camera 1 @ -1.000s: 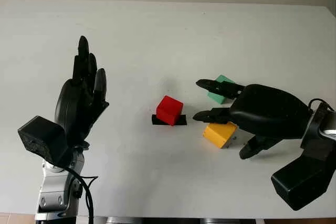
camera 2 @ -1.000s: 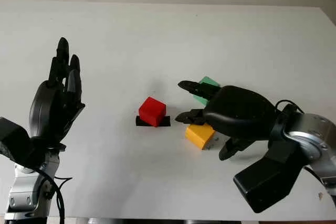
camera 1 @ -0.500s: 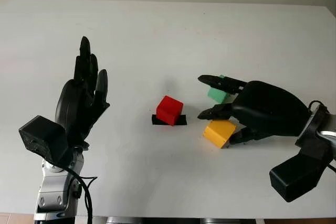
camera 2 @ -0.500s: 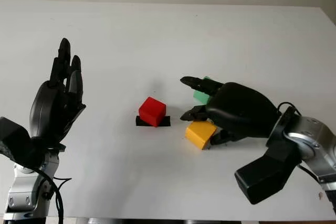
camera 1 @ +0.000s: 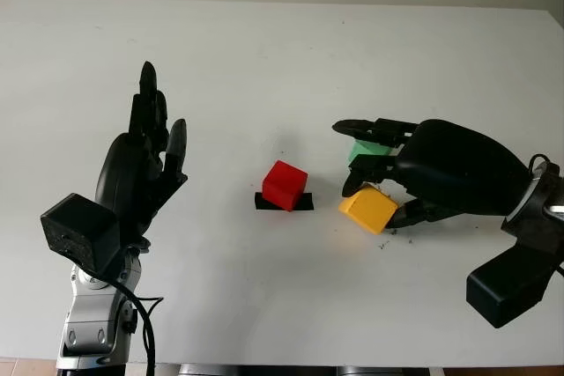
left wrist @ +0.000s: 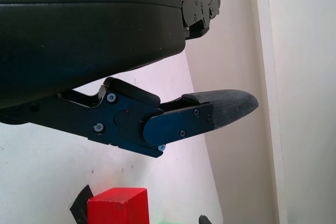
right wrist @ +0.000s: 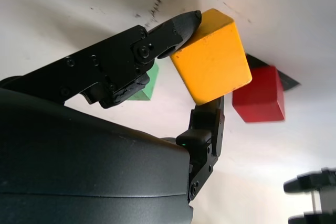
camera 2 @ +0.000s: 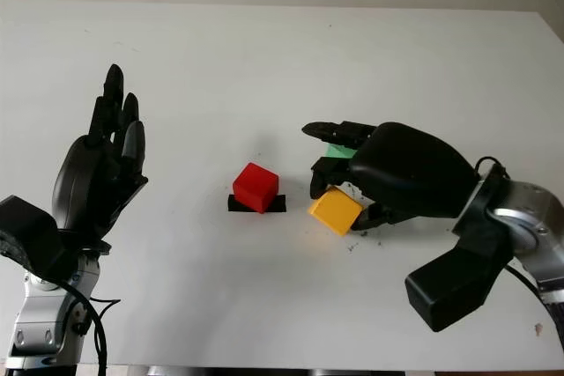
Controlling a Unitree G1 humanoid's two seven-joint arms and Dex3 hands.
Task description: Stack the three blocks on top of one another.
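Observation:
A yellow block is tilted, one corner raised off the white table, with my right hand shut on it; the fingertips press its opposite sides. Just behind it a green block lies on the table, partly hidden under that hand's upper fingers. Left of the yellow block a red block sits on a black tape mark; it appears too in the right wrist view and the left wrist view. My left hand is open, held upright at the left.
The table's far edge runs across the back. Small dark specks lie on the surface beside the yellow block.
My right hand has closed its fingers around the yellow block and tipped it up off the table. The left hand has barely shifted.

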